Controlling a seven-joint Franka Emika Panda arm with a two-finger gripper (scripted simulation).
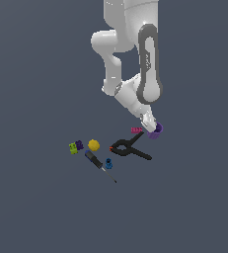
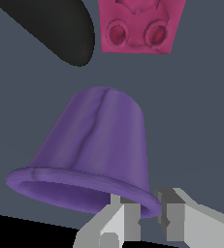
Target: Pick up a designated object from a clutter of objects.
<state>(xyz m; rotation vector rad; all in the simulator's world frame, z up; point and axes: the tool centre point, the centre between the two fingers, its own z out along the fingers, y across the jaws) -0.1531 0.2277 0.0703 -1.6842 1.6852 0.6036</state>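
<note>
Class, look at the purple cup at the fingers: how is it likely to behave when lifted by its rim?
The purple cup looks rigid and hollow, so probably light. Its smooth, flared rim sits between the fingers at one edge only, so it may swing or slip. Its tapered round wall suggests it would roll in a curve if dropped near the pink piece.

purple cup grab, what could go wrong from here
1. The gripper seems to pinch only the purple cup's flared rim at one edge, so the cup may tilt or slip out on lifting.
2. The pink ridged piece and the black spring clamp lie close by; a dropped or swinging cup could knock them.
3. The exterior view hides the fingertips, so whether the grasp is firm cannot be confirmed.
</note>
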